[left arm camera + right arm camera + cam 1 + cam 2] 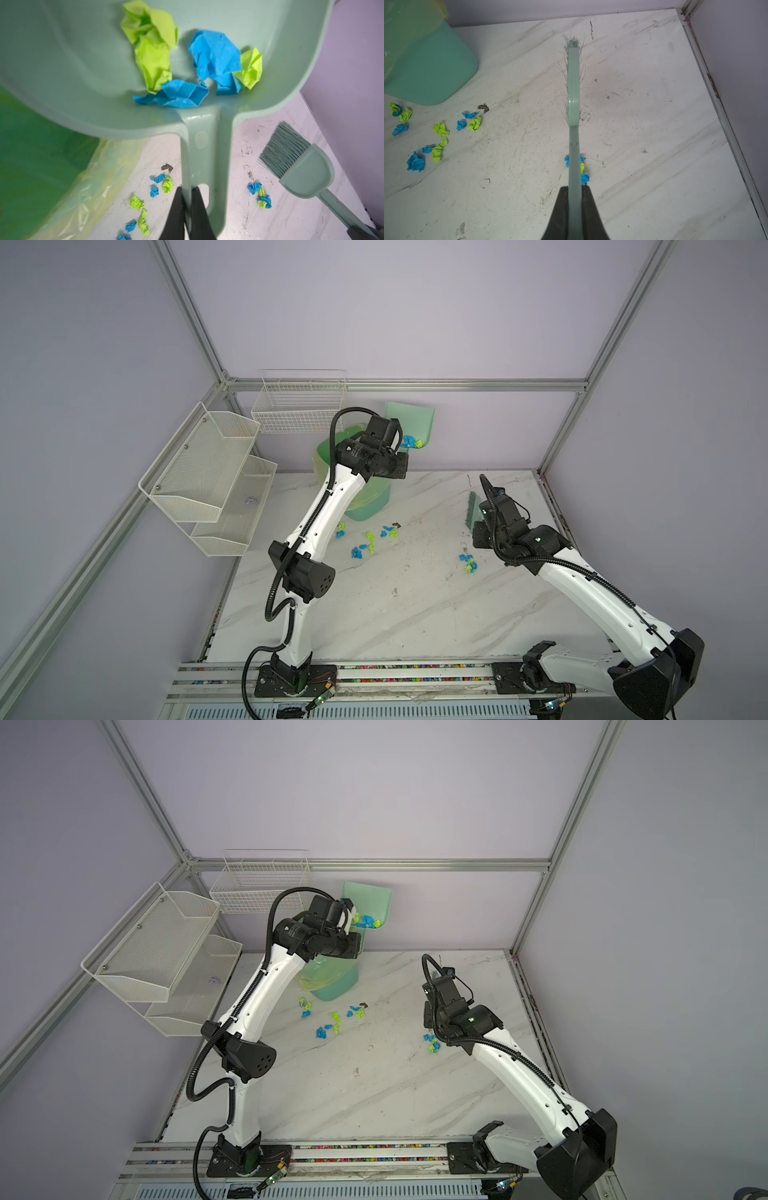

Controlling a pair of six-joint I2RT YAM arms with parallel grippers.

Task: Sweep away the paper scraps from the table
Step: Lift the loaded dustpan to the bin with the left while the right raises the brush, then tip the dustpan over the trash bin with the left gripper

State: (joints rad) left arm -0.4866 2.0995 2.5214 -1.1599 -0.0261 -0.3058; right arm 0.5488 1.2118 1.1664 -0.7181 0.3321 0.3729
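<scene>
**Dustpan raised with a load, more scraps on the marble**

The left gripper (188, 189) pinches the handle of the pale green dustpan (62, 62), its black fingers (176, 207) pressed against either side. Only the left wrist view shows this grip. In both top views the arm's own wrist hides the jaws, and just the pan (415, 418) shows, lifted near the back wall beside the green bin (370, 497).

The left wrist view also gives the load close up: blue and lime paper scraps (216, 56) bunched at the handle end of the pan. From above they are a small bright patch (411, 442).

The right gripper (574, 188) is clamped on the handle of the brush (574, 83), seen edge-on in the right wrist view. Its bristles (473, 510) show in a top view, beside the right wrist. Whether they touch the table (415, 614) cannot be told.

Most scraps lie on the table. A loose scatter (370, 537) sits in front of the bin, and a small cluster (468, 562) lies near the right gripper. In the right wrist view the brush handle half covers that cluster (584, 178), while the left wrist view shows it whole (260, 195).

A dark speck (483, 107) lies at the edge of the scatter. The bin's yellowish liner (93, 187) shows plainly from the left wrist. The wire mesh shelves (208, 472) appear only from above.
</scene>
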